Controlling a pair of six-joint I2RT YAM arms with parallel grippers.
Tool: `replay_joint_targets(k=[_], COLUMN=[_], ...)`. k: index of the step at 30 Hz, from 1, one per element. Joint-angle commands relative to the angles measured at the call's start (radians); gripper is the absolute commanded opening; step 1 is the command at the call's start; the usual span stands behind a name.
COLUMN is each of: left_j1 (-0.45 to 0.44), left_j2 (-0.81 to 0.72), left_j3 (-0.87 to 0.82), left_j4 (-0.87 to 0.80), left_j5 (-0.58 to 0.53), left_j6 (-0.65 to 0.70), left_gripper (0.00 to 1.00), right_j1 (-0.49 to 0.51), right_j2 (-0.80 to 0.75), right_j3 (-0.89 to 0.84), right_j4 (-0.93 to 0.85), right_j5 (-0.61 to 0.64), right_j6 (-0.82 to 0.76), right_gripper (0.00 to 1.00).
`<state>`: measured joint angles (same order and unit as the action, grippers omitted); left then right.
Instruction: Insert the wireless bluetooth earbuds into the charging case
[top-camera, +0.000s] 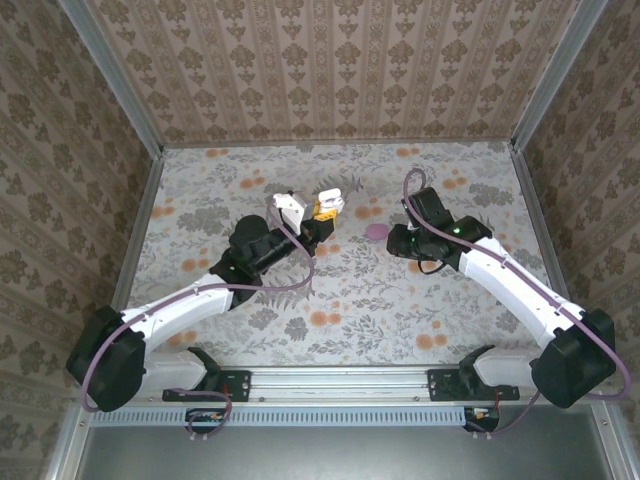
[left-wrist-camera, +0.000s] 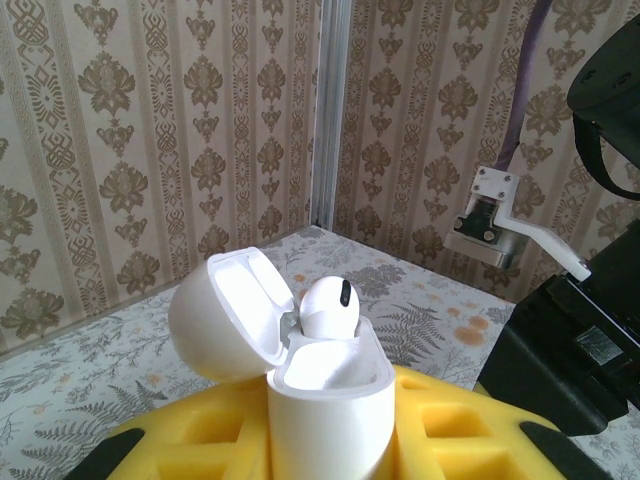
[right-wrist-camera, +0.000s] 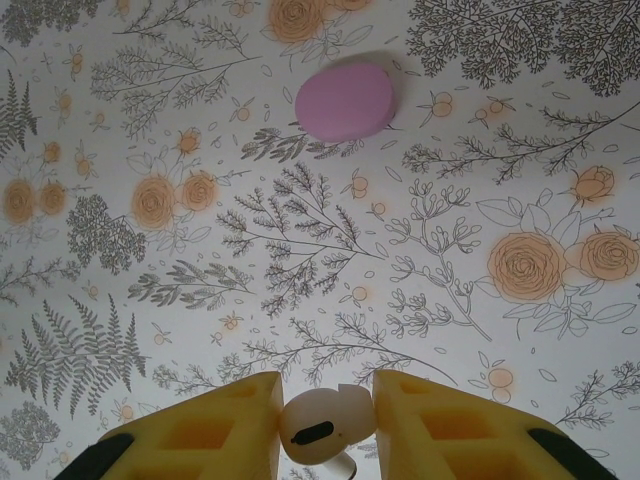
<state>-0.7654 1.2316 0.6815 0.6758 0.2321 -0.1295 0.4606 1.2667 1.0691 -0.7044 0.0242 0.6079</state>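
L claw is shut narrow on the white charging case, w/ a yellow pad each side of its lower half, holding it upright. The lid is flipped open to the left in the wrist cam. One white earbud sits in the mouth of the case by the hinge, its rounded top poking above the rim and its dark slot facing out. From overhead, that L claw and case are mid-bench, toward the back. R claw is pinched on a second white earbud, caught btwn its two yellow fingers w/ the flowered bench beyond it. A pink case, closed, lies flat on the bench ahead of that claw, well apart from the earbud. Overhead, the pink case lies btwn the two claws, just beside the R claw and a bit off from the white case. The two claws are near each other but not touching. The black bulk of the R arm shows at the right of the L wrist cam.
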Motion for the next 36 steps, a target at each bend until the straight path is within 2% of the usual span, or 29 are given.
replay_joint_targets(k=[1, 22, 36], left_j1=[-0.007, -0.007, -0.009], left_j2=[0.002, 0.028, 0.047], left_j3=[0.016, 0.033, 0.052], left_j4=[0.017, 0.011, 0.023], left_j5=[0.018, 0.018, 0.028], left_j6=[-0.015, -0.022, -0.032], left_gripper=[0.27, 0.28, 0.28], right_j1=[-0.005, -0.007, 0.011], right_j2=[-0.027, -0.102, -0.088], right_j3=[0.025, 0.133, 0.237], right_j4=[0.009, 0.019, 0.111], right_j5=[0.033, 0.033, -0.057], right_j6=[0.02, 0.016, 0.055], right_gripper=[0.32, 0.32, 0.33])
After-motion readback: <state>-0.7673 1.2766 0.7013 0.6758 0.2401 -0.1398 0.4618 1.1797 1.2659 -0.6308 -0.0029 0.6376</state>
